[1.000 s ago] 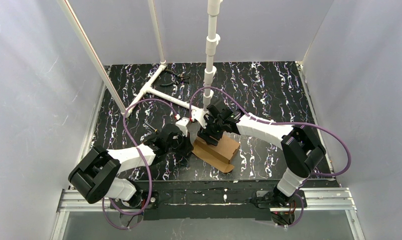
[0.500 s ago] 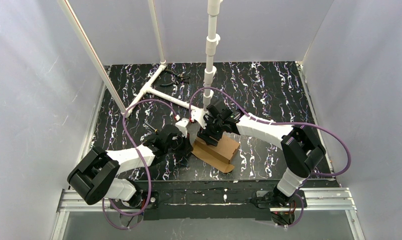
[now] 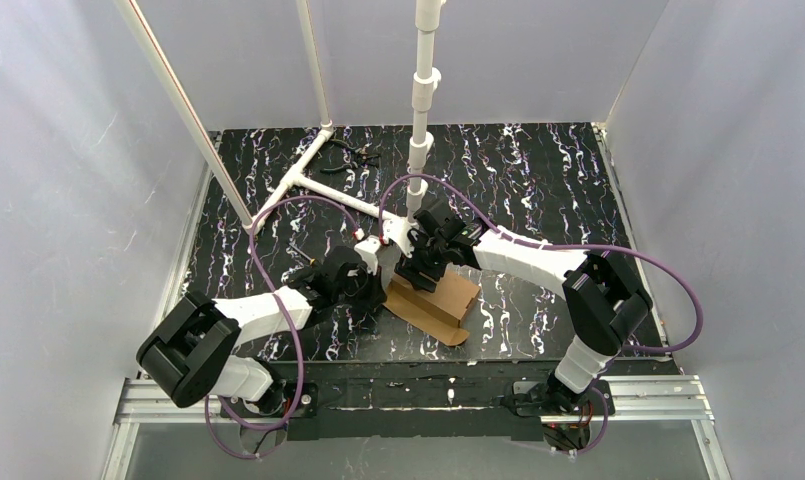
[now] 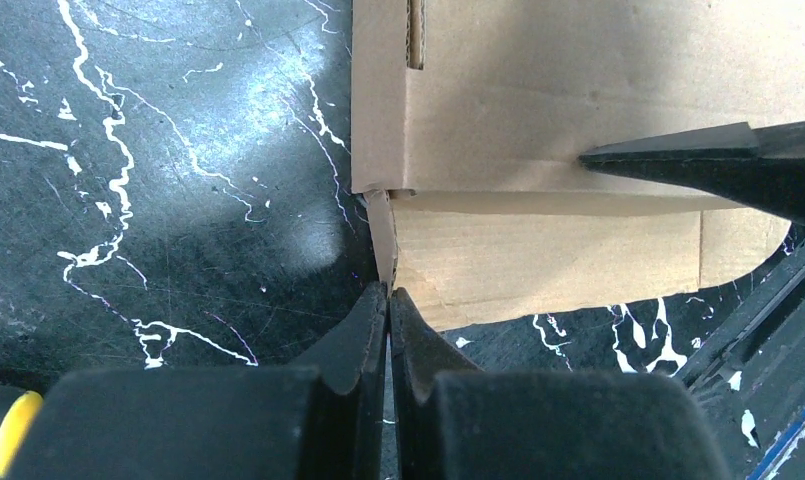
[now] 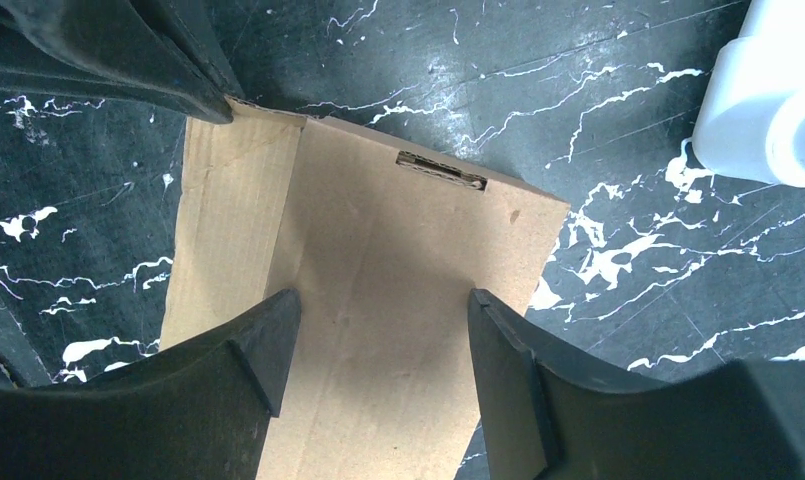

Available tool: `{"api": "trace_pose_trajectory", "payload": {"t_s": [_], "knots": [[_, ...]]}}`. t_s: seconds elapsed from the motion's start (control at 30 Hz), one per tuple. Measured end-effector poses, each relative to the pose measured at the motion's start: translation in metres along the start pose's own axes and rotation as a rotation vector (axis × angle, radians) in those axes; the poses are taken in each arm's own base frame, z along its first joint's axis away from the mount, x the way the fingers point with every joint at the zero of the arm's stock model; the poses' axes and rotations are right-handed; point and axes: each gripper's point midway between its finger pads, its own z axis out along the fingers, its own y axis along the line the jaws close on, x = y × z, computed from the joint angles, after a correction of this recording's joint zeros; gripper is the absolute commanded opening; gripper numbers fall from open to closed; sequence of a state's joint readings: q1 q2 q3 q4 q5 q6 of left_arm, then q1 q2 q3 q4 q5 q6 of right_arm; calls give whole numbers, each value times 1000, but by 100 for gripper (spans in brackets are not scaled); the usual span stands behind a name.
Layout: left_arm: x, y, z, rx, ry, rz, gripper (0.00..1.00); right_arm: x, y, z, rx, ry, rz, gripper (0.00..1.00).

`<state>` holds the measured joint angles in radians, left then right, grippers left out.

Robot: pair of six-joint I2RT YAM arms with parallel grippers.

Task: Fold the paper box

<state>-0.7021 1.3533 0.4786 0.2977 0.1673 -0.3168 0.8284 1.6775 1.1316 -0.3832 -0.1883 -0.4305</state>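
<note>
The paper box (image 3: 440,303) stands as a raised brown cardboard box with its front flap open, just in front of both grippers. My left gripper (image 3: 381,278) is shut, and its tips (image 4: 388,292) touch the end of a thin side flap (image 4: 381,235) at the box's corner (image 5: 240,108). I cannot tell whether the flap is pinched. My right gripper (image 3: 421,275) is open above the main panel (image 5: 398,250), with its fingers (image 5: 268,350) spread across that panel. One right finger (image 4: 698,165) rests along a fold crease in the left wrist view.
A white pipe frame (image 3: 318,185) lies at the back left and a white upright post (image 3: 423,100) stands just behind the grippers, its foot (image 5: 768,100) close to the box. A small dark tool (image 3: 358,152) lies at the back. Grey walls enclose the black marbled table (image 3: 538,170).
The left arm shifted very slightly. The box and the right gripper stayed where they were.
</note>
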Motion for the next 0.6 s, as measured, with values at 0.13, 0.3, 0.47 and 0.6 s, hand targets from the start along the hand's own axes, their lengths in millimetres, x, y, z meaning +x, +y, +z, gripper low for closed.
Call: {"api": "trace_pose_trajectory", "payload": {"t_s": [0.13,0.3,0.47,0.6], "knots": [[0,0,-1,-1,12,13,0,0,0,0,-1,-1,-1,71],[-1,0,-1,1,19,28,0,0,0,0,-2,-1,-1,71],[-2,0,0,-4,32,30,0,0,0,0,-1,-2,6,71],[-2,1,0,-13,35,21,0,0,0,0,-2,-3,11,71]]}}
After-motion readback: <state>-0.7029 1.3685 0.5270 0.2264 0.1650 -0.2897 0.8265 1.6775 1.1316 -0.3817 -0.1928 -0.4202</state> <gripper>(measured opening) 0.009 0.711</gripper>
